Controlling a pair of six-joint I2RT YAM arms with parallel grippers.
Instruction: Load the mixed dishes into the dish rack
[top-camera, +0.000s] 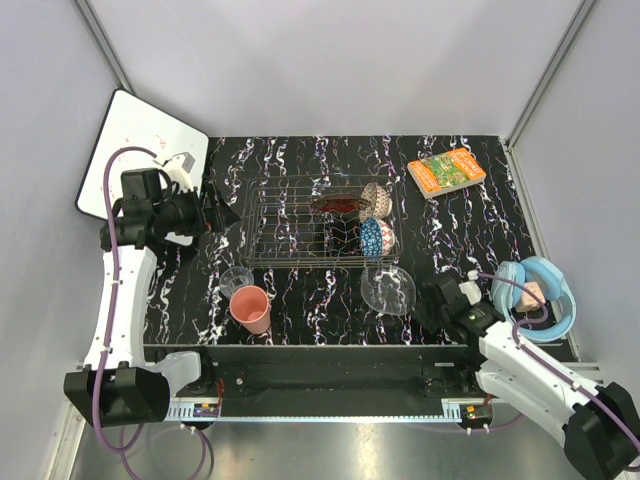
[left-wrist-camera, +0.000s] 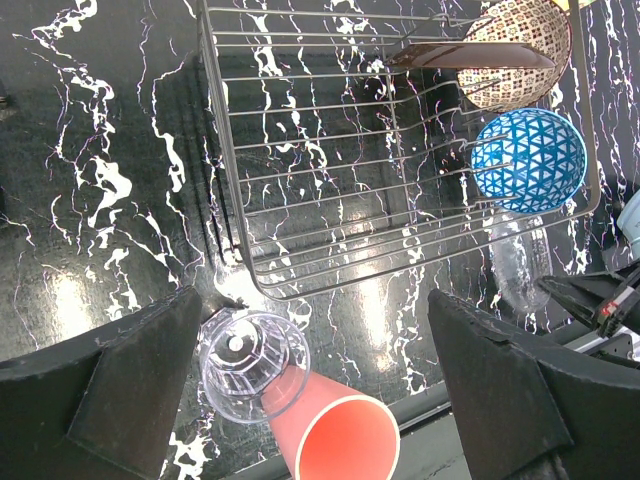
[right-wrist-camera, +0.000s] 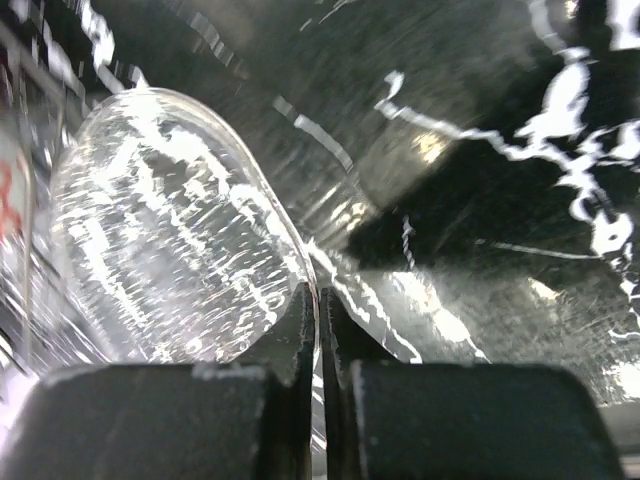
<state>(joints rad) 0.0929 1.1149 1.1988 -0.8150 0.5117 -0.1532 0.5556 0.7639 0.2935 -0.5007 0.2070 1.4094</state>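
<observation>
Top external: dish rack (top-camera: 290, 225) sits mid-table (top-camera: 450, 230). Red flower-rimmed dish (top-camera: 335, 205) is inside it; tan-red patterned bowl (top-camera: 373, 197) & blue patterned bowl (top-camera: 377, 237) stand at the rack's right end. Clear glass plate (top-camera: 388, 290) is just in front of the rack's right front corner. Small clear glass (top-camera: 237, 280) & pink plastic cup (top-camera: 250, 308) are in front of its left front corner, side by side. Left wrist: left fingers (left-wrist-camera: 130, 390) are spread wide, holding nothing, w/ glass & cup between them below and the rack's corner just beyond. Right wrist (blurry): right fingers (right-wrist-camera: 290, 340) are pinched on the plate's thin rim, which runs into the slit between them; can't tell if the plate is off the table. Judgement: the plate is stiff, smooth, prob. slippery & breakable, and an edge pinch lets it swing, so seat deep on the rim, go slow, and stand it btw rack wires clear of the bowls. The glass is fragile too. The cup is light & forgiving; take it by the wall.
</observation>
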